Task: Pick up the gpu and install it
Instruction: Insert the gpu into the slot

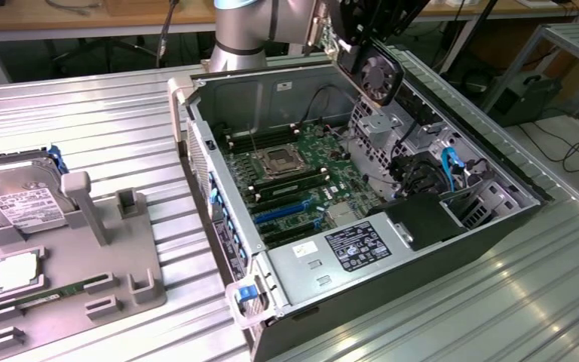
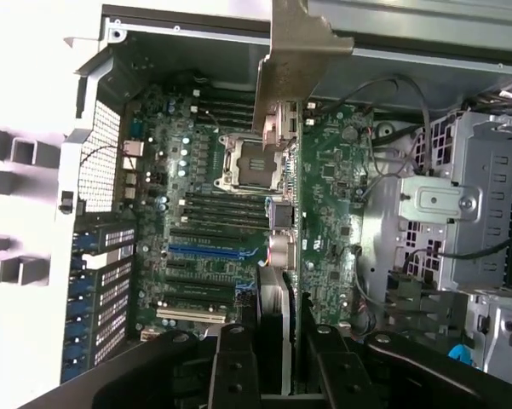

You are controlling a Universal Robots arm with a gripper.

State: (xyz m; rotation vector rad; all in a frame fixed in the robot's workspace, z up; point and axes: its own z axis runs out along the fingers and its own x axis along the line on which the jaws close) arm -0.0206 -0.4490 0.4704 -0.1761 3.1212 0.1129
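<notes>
**Open case (image 1: 269, 94), gpu (image 1: 380, 75) held above**

The pincer (image 1: 355, 45) was clamped on the gpu in the upper centre of the exterior view, over the case. In the wrist view it hung edge-on above the motherboard (image 2: 204, 213), its bracket (image 2: 298, 68) farthest from the pincer.

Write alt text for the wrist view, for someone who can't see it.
The end effector holds the gpu edge-on, silver bracket foremost, over the green motherboard inside an open computer case. A processor socket and a blue expansion slot sit on the board.
</notes>
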